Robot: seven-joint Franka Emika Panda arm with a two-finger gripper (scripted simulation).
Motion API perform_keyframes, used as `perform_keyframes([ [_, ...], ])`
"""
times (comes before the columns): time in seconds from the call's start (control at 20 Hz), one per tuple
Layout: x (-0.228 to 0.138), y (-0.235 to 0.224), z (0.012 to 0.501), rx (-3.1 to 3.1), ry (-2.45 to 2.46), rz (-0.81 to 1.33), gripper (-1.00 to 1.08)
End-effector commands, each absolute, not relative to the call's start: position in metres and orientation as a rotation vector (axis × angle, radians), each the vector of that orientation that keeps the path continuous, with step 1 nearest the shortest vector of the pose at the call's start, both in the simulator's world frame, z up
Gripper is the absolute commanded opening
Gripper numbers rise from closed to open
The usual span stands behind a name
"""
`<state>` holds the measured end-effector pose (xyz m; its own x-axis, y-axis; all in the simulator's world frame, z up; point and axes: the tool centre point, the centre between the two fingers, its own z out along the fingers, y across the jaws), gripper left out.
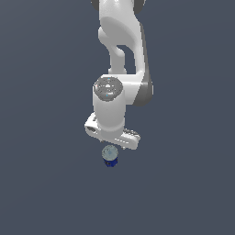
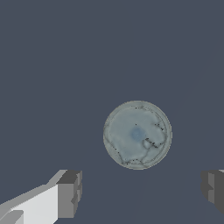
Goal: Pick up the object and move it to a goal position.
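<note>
The object [image 2: 137, 134] stands upright just beyond the gripper [image 2: 140, 192], untouched. You see its fingers [image 2: 70, 192] spread wide, holding nothing.

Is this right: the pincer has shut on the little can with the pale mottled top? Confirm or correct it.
Not right. The pincer is open: in the wrist view its fingers stand wide apart, and the can sits clear of both, untouched. The can does have a pale mottled top.
</note>
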<state>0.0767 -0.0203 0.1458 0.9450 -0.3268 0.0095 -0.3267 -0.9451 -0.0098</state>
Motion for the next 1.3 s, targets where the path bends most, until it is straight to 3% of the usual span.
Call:
perform_keyframes([
  [0.0, 0.084, -0.025, 0.139, -3.078, 0.6, -0.011, 1.0],
  [0.75, 0.096, -0.033, 0.121, -3.053, 0.739, 0.0, 1.0],
  [1.25, 0.095, -0.033, 0.075, -3.052, 0.746, 0.0, 1.0],
])
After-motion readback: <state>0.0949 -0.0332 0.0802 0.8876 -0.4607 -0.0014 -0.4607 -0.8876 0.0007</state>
